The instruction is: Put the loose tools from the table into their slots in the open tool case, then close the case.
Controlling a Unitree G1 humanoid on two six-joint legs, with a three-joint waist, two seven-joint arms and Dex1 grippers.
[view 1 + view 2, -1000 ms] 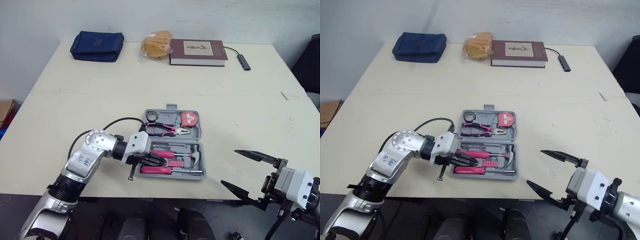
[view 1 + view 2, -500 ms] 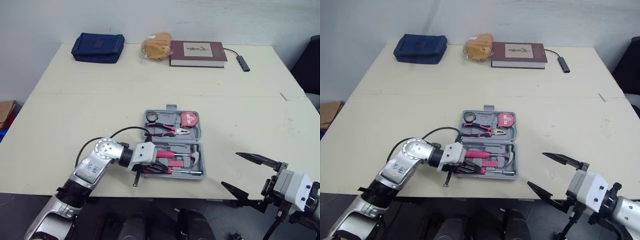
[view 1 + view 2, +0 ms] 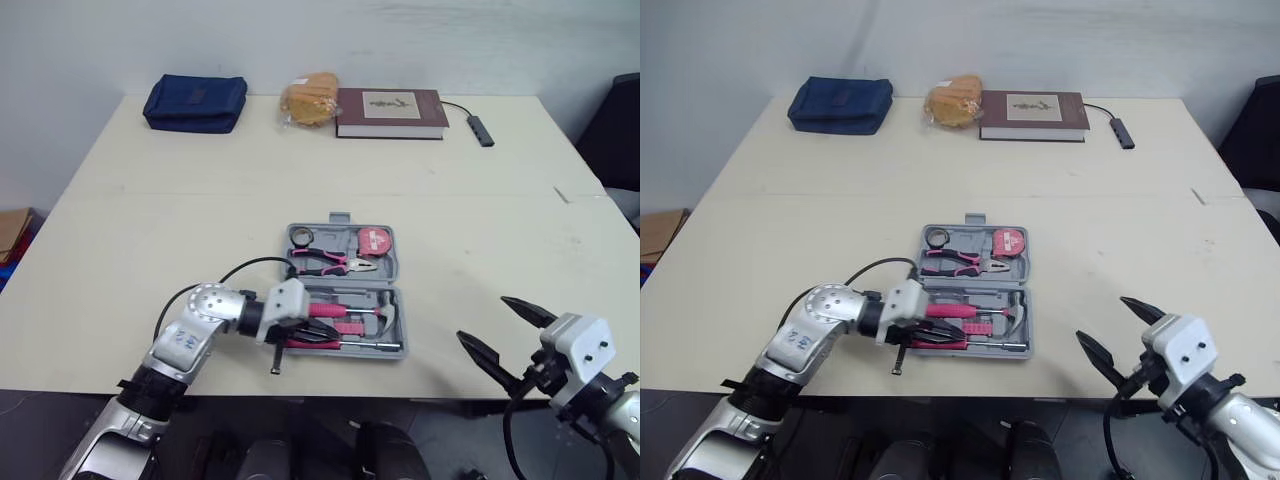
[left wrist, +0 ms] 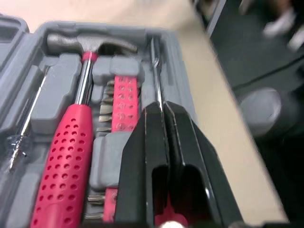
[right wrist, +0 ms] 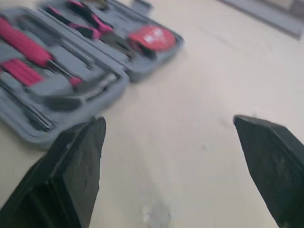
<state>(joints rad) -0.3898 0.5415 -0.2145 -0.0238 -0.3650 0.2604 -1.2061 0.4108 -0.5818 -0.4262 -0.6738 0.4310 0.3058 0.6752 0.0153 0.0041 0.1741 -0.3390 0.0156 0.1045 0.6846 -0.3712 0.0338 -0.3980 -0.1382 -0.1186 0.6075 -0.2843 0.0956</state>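
The grey tool case (image 3: 398, 270) lies open at the middle front of the table. Its far half holds pink-handled pliers (image 3: 330, 262) and a red tape measure (image 3: 373, 241). In the near half lie a hammer (image 4: 71, 156) and a block of bits (image 4: 124, 102). My left gripper (image 3: 325, 335) is low over the case's front row, shut above a pink-handled screwdriver (image 3: 375, 346) whose thin shaft (image 4: 156, 71) runs along the front slot. My right gripper (image 3: 510, 335) hangs open at the table's front edge, right of the case (image 5: 123, 80), with nothing between its fingers (image 5: 71, 166).
Along the far edge sit a blue pouch (image 3: 194, 102), a bagged loaf (image 3: 311, 97), a maroon book (image 3: 390, 110) and a cable adapter (image 3: 480, 130). A black cable loops from my left arm (image 3: 240, 272) beside the case. Bare tabletop surrounds the case.
My left gripper has barely moved over the case's front row. My right gripper has turned and moved slightly away from the table's front edge.
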